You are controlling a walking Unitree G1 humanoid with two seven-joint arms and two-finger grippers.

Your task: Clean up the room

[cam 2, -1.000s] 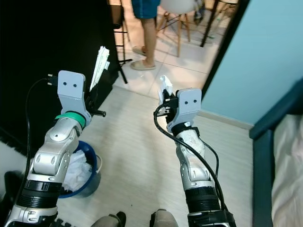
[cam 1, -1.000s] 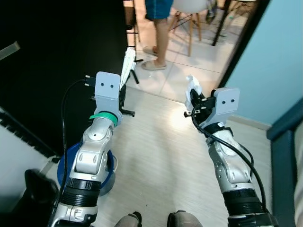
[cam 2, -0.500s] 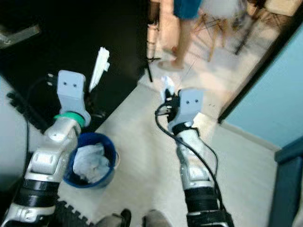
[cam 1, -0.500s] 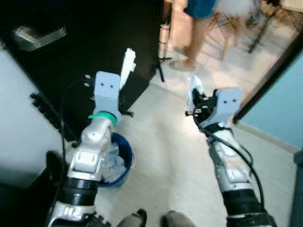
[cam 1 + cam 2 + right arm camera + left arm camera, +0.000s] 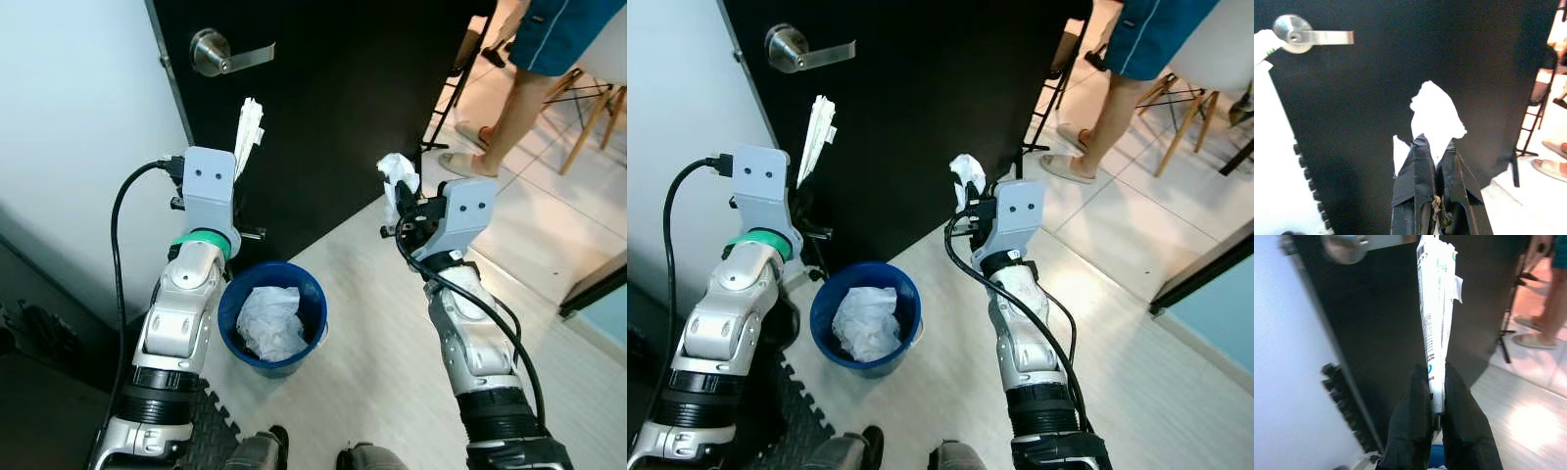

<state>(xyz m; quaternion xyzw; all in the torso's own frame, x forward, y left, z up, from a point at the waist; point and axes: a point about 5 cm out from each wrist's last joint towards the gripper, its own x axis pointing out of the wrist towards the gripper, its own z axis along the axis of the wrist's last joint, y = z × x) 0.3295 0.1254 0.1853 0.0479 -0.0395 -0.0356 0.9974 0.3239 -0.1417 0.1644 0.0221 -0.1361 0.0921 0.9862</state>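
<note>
Standing by the black door (image 5: 333, 108), I see both arms raised in front of the robot, each carrying rubbish. The left end effector (image 5: 1434, 384) is pinched tight on the lower end of a long, flattened white paper wrapper with green and black print (image 5: 1436, 308), which stands nearly upright above the fingers. The right end effector (image 5: 1436, 152) is closed on a crumpled white tissue (image 5: 1436, 115), most of the wad sticking out past the fingertips.

The round blue plastic bin (image 5: 312, 297) sits on the pale wood floor just in front of the door, below and between the two arms, already holding a heap of crumpled white paper (image 5: 269, 321).

The step in hand looks like dropping both pieces into that bin. To do it well, I'd say each arm should come down and inward until its load hangs over the bin's opening before the fingers part. The wrapper is long and light, so it should be tipped downward and released low, or it may flutter past the rim. The tissue could cling to the fingers.

The wrapper carries small printed text, what may be a barcode and green marks, but nothing I can read. A person's legs (image 5: 509, 98) stand beyond the doorway.
</note>
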